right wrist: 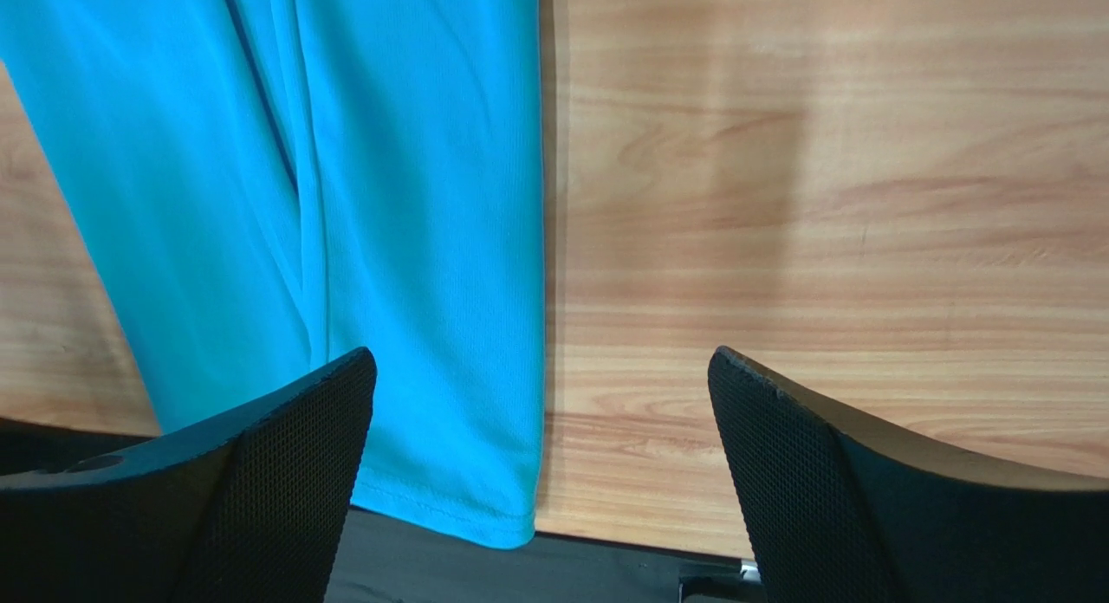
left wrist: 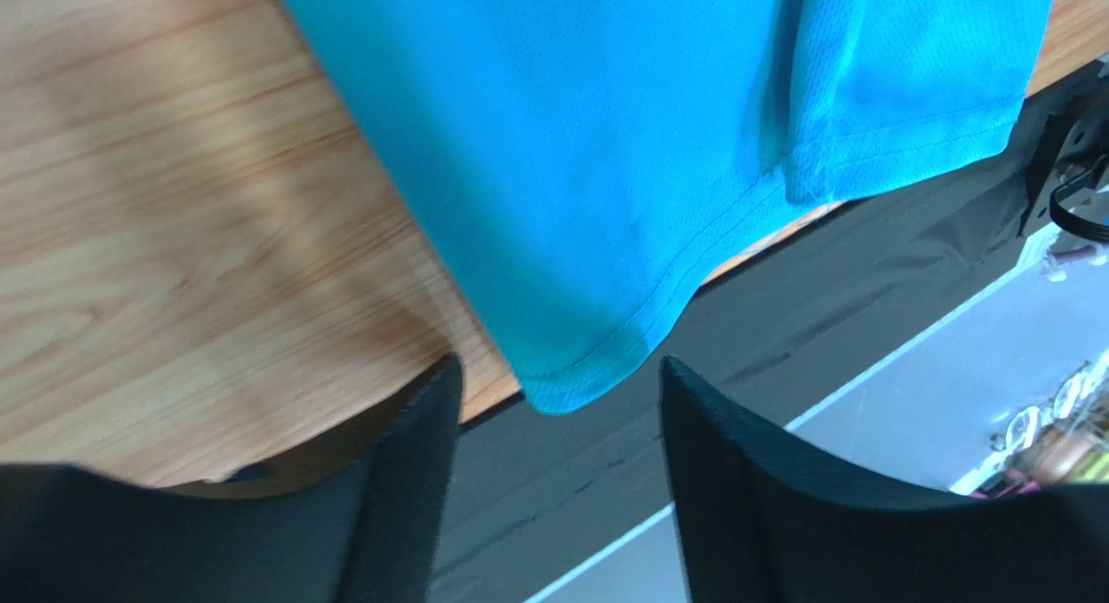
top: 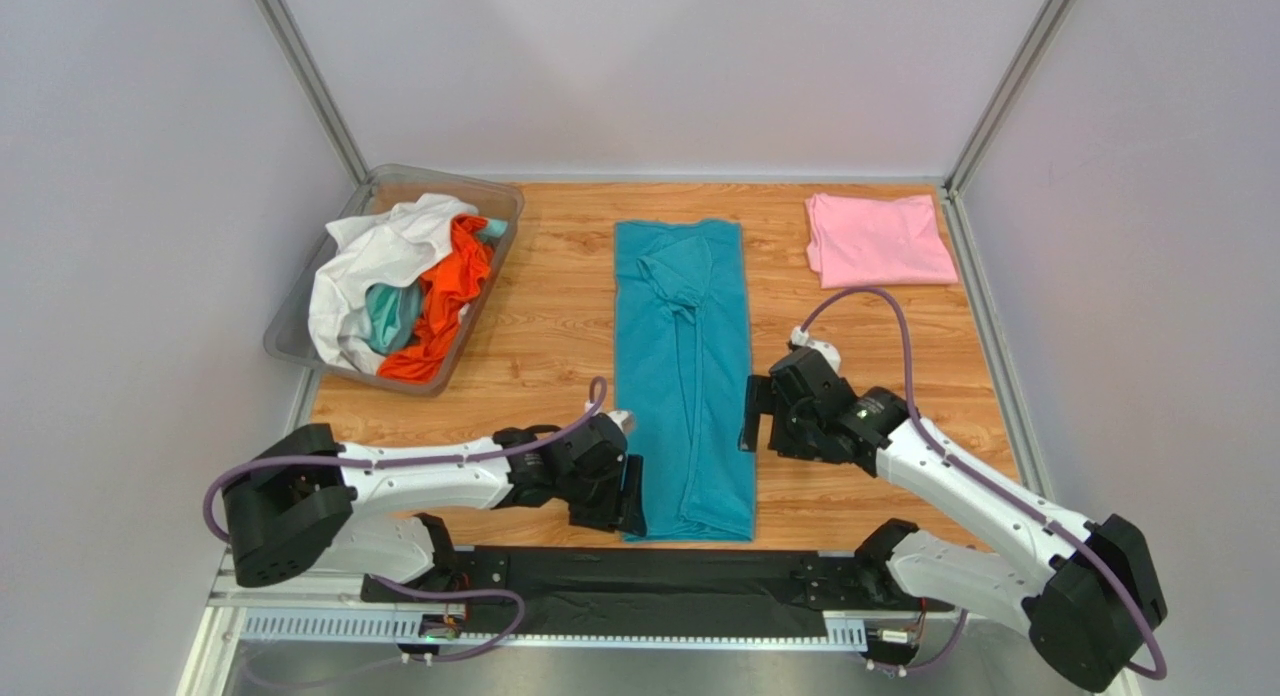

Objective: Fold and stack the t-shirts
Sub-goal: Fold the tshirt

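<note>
The teal t-shirt (top: pixel 684 366) lies as a long narrow strip down the middle of the table (top: pixel 556 336), its near hem reaching the wooden edge, where a black cloth strip (top: pixel 676 576) runs in front of the arm bases. The left fingers (left wrist: pixel 404 473) stand partly apart on either side of the shirt's near left corner, gripping nothing. The right fingers (right wrist: pixel 833 473) are spread wide over bare wood at the shirt's right edge, about halfway along it, also holding nothing. A folded pink t-shirt (top: pixel 879 239) sits at the far right corner, well apart from both arms. At the far left a clear bin (top: pixel 295 309) holds crumpled white (top: pixel 383 254), orange (top: pixel 451 291) and aqua (top: pixel 394 314) shirts
</note>
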